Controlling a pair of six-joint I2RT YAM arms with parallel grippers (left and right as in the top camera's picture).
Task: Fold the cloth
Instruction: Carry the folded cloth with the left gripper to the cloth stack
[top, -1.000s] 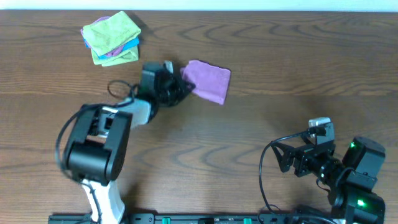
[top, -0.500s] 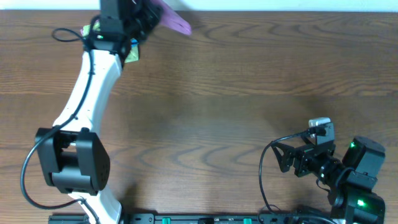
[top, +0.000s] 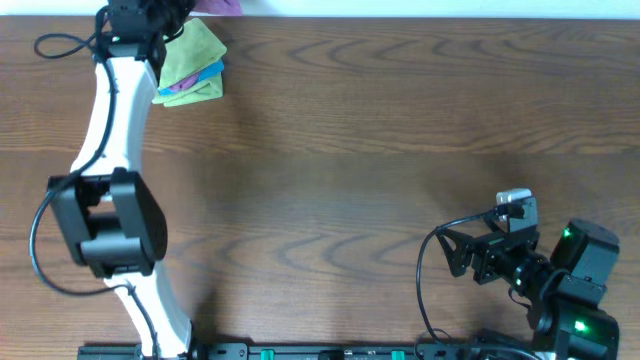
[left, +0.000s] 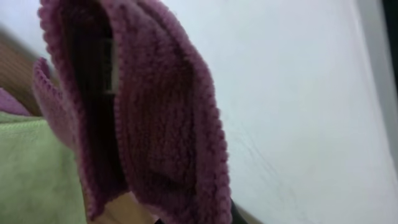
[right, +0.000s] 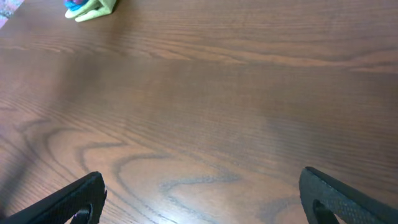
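Placing step, apparently: the left gripper (top: 172, 12) pinches the doubled cloth (left: 155, 124) above the green stack (top: 190, 60) at the table (top: 400, 150) edge, so lowering and release come next; the right gripper (right: 202, 202) rests spread.

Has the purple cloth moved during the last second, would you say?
Yes: the cloth went from right of the folded stack to the far edge beyond it.
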